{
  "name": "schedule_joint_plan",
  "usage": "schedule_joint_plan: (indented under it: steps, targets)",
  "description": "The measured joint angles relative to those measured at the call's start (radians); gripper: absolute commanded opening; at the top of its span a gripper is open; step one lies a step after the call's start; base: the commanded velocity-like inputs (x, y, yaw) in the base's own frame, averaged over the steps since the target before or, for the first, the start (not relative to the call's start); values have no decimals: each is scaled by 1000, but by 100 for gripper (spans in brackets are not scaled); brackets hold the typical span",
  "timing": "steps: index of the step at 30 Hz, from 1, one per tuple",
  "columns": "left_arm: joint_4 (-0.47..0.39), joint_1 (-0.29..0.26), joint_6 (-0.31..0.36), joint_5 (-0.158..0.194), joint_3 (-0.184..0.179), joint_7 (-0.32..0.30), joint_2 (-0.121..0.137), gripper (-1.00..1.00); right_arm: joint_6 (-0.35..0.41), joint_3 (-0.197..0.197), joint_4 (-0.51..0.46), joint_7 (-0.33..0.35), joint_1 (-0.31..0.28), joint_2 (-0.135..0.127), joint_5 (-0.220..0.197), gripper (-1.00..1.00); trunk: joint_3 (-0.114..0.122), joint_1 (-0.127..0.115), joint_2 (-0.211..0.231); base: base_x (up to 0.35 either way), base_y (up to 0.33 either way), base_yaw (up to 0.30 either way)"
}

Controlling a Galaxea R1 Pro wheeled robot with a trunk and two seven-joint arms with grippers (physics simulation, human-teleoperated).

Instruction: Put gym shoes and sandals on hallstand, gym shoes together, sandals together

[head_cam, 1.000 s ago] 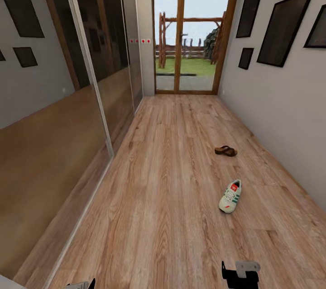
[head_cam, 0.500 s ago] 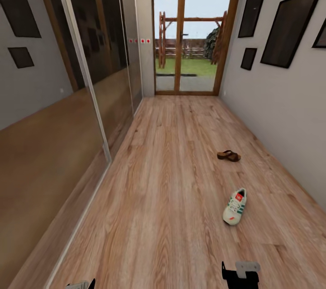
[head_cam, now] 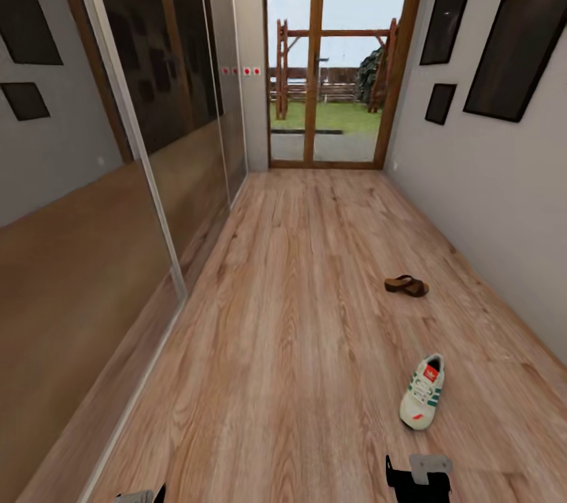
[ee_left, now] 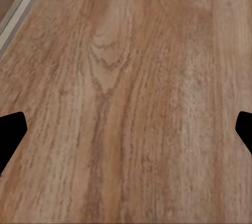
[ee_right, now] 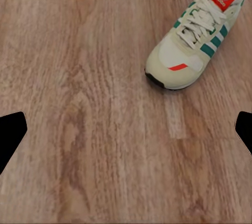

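You are looking down a long hall with a wood floor [head_cam: 299, 314]. One gym shoe [head_cam: 423, 402] lies flat on the floor, on your right side, close in front of you. It is white with green stripes and a red patch on the tongue. Its toe points toward you. One brown sandal [head_cam: 406, 285] lies farther down the hall, also on the right, well apart from the shoe. A glass door [head_cam: 339, 54] stands at the far end, and dark frames [head_cam: 516, 38] hang on the right wall.

Your right gripper [ee_right: 126, 134] hangs over bare floor with its two fingers wide apart and nothing between them. The gym shoe sits just ahead of it, not touching. Your left gripper [ee_left: 126, 134] is also spread wide over bare wood and holds nothing.
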Motion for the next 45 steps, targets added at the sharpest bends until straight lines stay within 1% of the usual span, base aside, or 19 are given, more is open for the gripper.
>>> schedule_joint_plan:
  steps: [11, 23, 45]
  targets:
    - [0, 0, 0, 1, 0, 0, 1, 100, 0, 0, 0, 0, 0, -1, 0, 100, 0, 0, 0, 334, 5, 0]
    - [1, 1, -2, 1, 0, 0, 0, 100, 0, 0, 0, -1, 0, -1, -1, 100, 0, 0, 0, 323, 64, 0]
    - [1, 2, -2, 0, 0, 0, 0, 100, 0, 0, 0, -1, 0, -1, -1, 100, 0, 0, 0, 87, 32, 0]
